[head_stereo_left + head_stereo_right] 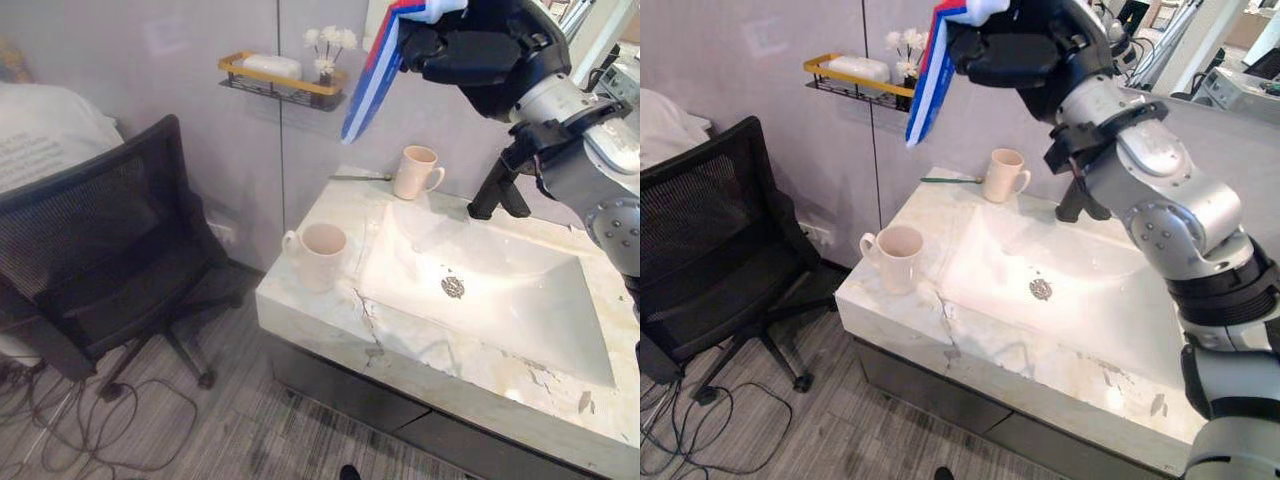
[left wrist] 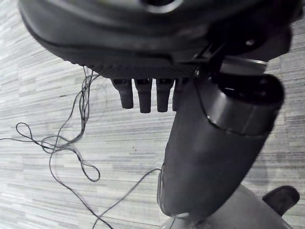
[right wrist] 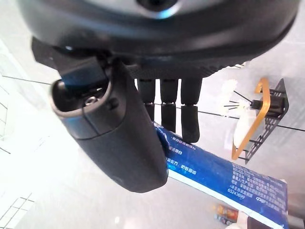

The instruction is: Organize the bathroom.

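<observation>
My right robot hand [image 1: 1025, 45] grips a blue, red and white toothpaste tube [image 1: 372, 75] by its capped end, high above the counter [image 1: 330, 305] (light, soft, slippery, so hold the stiffer shoulder), while my left robot hand [image 2: 147, 93] hangs relaxed and empty.

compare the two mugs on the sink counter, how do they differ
The front mug stands at the counter's left front corner; the back mug stands near the wall beside the faucet. The front mug's handle points left, the back mug's right. A green toothbrush lies by the back mug, none by the front. Both are cream, upright and look empty.
</observation>
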### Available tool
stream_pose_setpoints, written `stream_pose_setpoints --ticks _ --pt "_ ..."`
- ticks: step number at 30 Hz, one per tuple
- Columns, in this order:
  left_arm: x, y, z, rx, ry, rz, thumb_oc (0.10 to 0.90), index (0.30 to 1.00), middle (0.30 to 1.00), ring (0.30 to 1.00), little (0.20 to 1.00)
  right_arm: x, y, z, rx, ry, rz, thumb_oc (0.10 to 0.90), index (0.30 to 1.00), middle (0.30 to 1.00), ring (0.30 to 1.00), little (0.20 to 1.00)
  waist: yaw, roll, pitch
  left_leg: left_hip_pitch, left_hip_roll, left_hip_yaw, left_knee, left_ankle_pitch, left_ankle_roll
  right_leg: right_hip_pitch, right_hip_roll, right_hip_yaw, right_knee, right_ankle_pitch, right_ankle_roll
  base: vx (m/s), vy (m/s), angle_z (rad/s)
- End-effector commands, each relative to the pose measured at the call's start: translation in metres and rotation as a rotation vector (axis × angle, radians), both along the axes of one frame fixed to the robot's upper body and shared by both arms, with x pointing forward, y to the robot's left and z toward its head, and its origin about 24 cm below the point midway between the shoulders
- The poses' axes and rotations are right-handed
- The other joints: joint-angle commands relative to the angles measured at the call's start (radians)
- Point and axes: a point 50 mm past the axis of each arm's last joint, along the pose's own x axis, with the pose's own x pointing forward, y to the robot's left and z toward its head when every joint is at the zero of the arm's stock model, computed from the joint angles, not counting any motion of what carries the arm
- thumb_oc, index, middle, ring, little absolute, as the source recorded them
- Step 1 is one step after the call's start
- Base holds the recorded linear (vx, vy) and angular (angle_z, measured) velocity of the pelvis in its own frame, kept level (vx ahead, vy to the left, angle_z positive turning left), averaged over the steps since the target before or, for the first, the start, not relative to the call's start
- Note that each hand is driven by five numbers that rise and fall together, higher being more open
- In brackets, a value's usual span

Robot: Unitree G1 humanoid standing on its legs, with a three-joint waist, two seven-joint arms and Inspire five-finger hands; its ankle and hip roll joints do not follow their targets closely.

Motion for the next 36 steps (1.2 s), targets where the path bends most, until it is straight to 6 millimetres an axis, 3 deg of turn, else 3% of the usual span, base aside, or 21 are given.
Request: stream_pose_setpoints --ticks 1,18,36 --pt "-0.031 0.034 0.009 0.128 0.133 0.003 0.800 0.900 0.900 0.900 0.900 -0.026 -0.007 0.048 0.198 -0.215 0.102 0.400 0.300 0.300 0.300 0.300 0.015 -0.018 -0.087 -0.069 -0.021 -0.055 0.147 -0.114 0.006 -0.048 -0.008 -0.028 0.137 -0.092 0.076 0.00 0.071 -0.10" --pt "-0.034 0.026 0.005 0.123 0.132 0.000 0.800 0.900 0.900 0.900 0.900 -0.019 -0.016 0.018 0.186 -0.091 0.105 0.400 0.300 0.300 0.300 0.300 0.006 -0.036 -0.057 -0.112 -0.014 -0.022 0.196 -0.131 0.014 -0.079 -0.011 -0.006 0.148 -0.088 0.078 0.01 0.030 -0.04" --pt "-0.063 0.027 0.003 0.139 0.171 0.019 0.800 0.900 0.900 0.900 0.900 -0.013 -0.036 0.006 0.255 -0.088 0.032 0.400 0.300 0.300 0.300 0.300 0.029 -0.045 -0.015 -0.136 -0.015 -0.044 0.189 -0.119 0.010 -0.099 -0.003 -0.005 0.135 -0.074 0.073 0.04 -0.040 0.03"
